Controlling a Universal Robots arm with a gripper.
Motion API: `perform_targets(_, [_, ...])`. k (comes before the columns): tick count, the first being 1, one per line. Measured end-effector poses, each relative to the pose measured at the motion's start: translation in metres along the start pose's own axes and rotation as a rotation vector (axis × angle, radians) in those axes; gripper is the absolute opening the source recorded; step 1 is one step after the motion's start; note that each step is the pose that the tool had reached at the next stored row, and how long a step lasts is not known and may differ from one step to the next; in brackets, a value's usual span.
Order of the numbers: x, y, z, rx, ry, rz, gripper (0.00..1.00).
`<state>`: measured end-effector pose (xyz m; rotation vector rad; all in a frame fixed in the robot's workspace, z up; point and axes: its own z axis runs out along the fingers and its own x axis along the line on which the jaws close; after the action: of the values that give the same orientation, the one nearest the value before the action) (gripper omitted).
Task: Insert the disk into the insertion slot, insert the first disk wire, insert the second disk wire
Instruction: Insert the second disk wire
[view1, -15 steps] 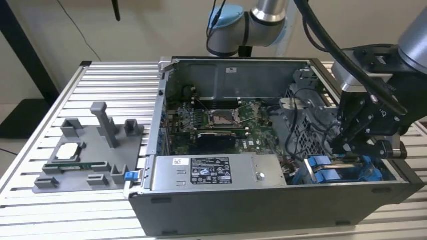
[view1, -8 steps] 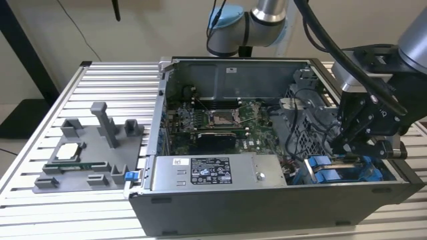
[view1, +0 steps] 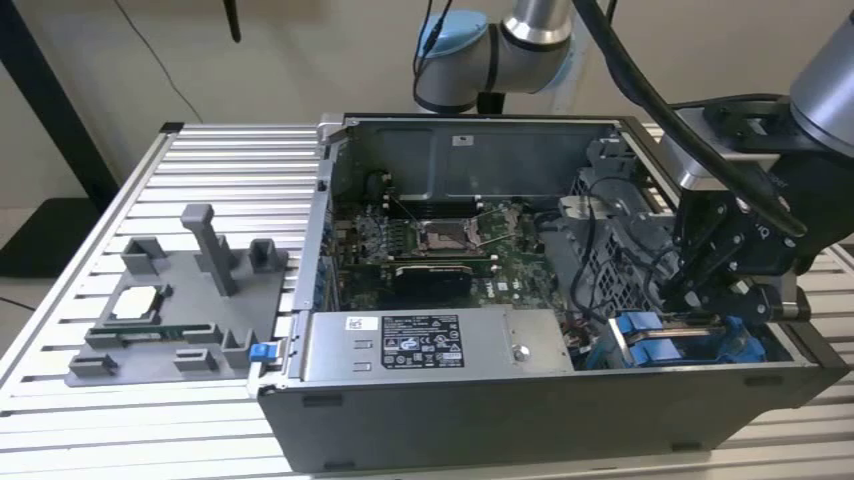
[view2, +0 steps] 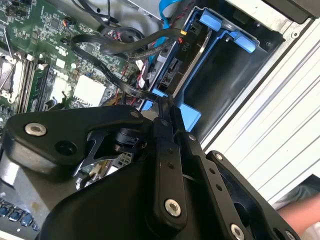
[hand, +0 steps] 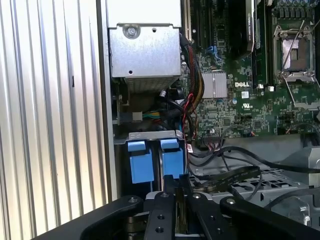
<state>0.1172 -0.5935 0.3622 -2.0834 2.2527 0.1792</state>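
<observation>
Clearly, the work stood at one of the wire steps, because the disk (view2: 167, 67) already sat upright in its blue carrier (view2: 212, 60) inside the drive bay, at the front corner of the open computer case (view1: 441, 130) on the exterior view's right. In the first wrist view the two blue carrier tabs (hand: 172, 160) stood side by side just beyond the hand (hand: 176, 187), beside the silver power-supply box (hand: 145, 50). The hand (view2: 167, 102) hung low over this bay, and its fingers looked pressed close together around the end of a black cable (view2: 112, 75) that ran from the motherboard (view2: 60, 65) towards the rear edge of the disk; whether they really pinched a connector was hidden by the fingers themselves. I could not tell which of the two wires this was, nor if any plug already sat in its socket. In my judgement the move in hand called for a fine alignment of the plug with the narrow socket on the disk, and a straight, gentle push, since a tilted plug could jam or bend. The loose cables near the bay could also catch the fingers. The case stood on the slatted metal worktop (view1: 174, 190).
</observation>
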Motion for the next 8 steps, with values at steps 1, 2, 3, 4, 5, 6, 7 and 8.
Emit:
perform_targets(1, [0.0,0.0,0.0,0.0,0.0001,0.0,0.0])
perform_targets(2, [0.0,0.0,0.0001,0.0,0.0,0.0,0.0])
perform_targets(3, [0.0,0.0,0.0001,0.0,-0.0001,0.0,0.0])
perform_targets(4, [0.0,0.0,0.0001,0.0,0.0,0.0,0.0])
perform_targets(5, [0.0,0.0,0.0001,0.0,0.0,0.0,0.0])
perform_targets(6, [0.0,0.0,0.0001,0.0,0.0,0.0,0.0])
perform_targets(7, [0.0,0.0,0.0005,0.0,-0.0002,0.0,0.0])
perform_targets(8, [-0.0001,-0.0001,0.001,0.0004,-0.0001,0.0,0.0])
